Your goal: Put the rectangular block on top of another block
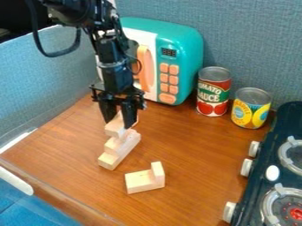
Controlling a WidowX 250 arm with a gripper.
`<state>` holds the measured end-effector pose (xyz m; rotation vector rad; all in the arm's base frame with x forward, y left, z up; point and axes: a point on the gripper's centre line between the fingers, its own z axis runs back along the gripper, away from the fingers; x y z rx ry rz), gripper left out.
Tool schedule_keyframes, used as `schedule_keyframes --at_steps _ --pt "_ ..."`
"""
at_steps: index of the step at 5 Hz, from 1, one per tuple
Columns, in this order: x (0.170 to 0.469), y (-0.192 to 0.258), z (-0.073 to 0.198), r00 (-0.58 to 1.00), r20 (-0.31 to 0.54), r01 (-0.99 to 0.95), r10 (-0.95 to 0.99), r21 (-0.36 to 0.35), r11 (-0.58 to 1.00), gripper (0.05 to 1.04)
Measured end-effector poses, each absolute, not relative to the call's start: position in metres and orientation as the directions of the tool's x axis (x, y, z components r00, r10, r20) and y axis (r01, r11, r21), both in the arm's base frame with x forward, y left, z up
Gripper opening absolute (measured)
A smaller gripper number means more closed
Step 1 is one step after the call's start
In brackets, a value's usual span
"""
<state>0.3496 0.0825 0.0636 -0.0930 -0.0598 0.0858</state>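
The black gripper (118, 120) hangs over the stack left of centre, its fingers on either side of a pale wooden rectangular block (114, 128) and shut on it. That block is at the top of the stack, partly hidden by the fingers. Under it lies a shorter-looking wooden block (113, 145), on a long bottom block (111, 160) that runs diagonally. Whether the held block rests fully on the one below, I cannot tell. To the lower right, a flat wooden block (139, 181) lies on the table with an upright narrow piece (157, 173) at its right end.
A teal toy microwave (189, 46) stands behind the gripper. Right of it are a tomato sauce can (213, 92) and a yellow-labelled can (251, 108). A dark toy stove (268, 152) with knobs lines the right edge. Blue-grey partitions border the wooden table (198, 154) behind and left.
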Motion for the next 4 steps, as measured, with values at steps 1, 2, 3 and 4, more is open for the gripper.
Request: schedule_keyframes --at_steps 1,2,3,4 --pt "0.348 0.083 0.063 0.995 0.047 -0.085 0.090 -0.092 0.992 0.557" --pt "0.343 0.085 0.059 0.996 0.011 -0.092 0.093 -0.080 0.993 0.557" --pt "0.342 0.088 0.055 0.995 -0.001 -0.097 0.097 -0.083 0.992 0.608" --pt "0.341 0.094 0.055 0.995 0.002 -0.103 0.104 -0.085 0.991 0.905"
